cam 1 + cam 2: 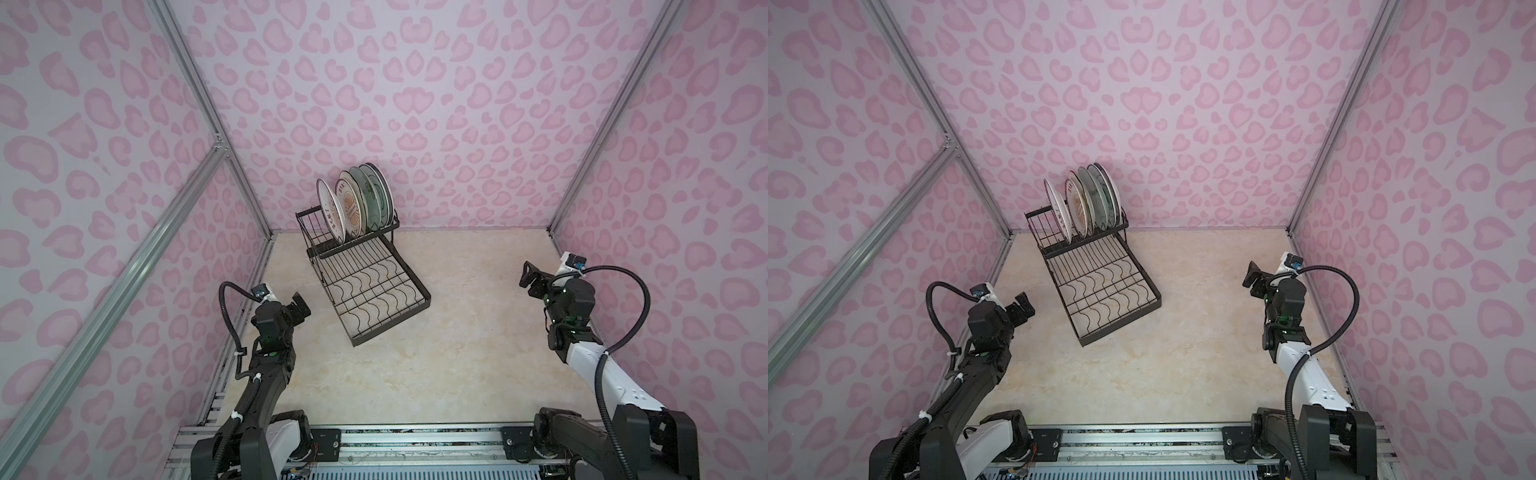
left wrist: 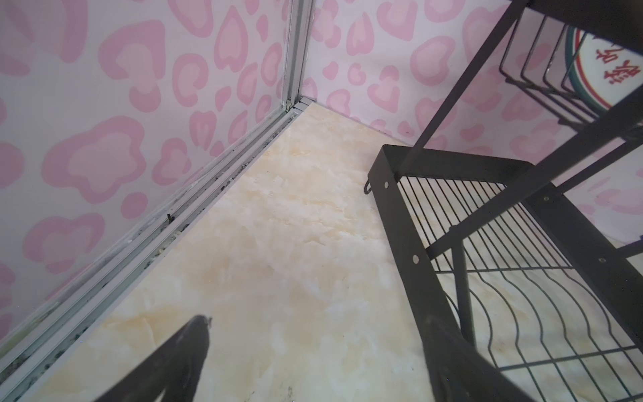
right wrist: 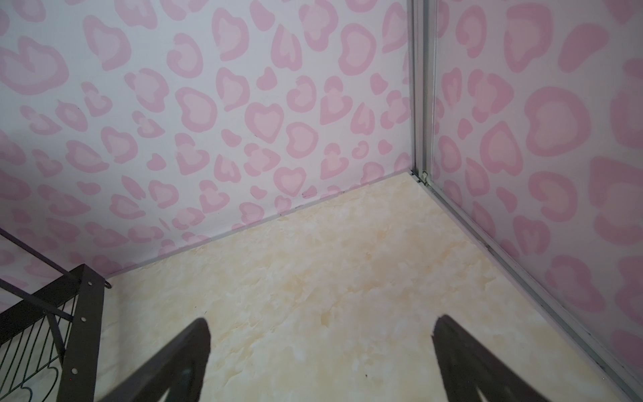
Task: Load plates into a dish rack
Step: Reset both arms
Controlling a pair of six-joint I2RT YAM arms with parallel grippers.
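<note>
The black wire two-level dish rack [image 1: 390, 321] stood at about eleven o'clock on the cream marbled worktop [image 1: 415, 374], close to the back wall. The round ceramic plates [image 1: 353, 208] stood on edge in the slots of its raised tier, at the rack's twelve o'clock end. The left pincer [image 1: 303, 305] hung at nine o'clock, near the rack, jaws apart and empty. The right pincer [image 1: 525, 276] hung at three o'clock, well apart from the rack, jaws spread wide and empty.
</note>
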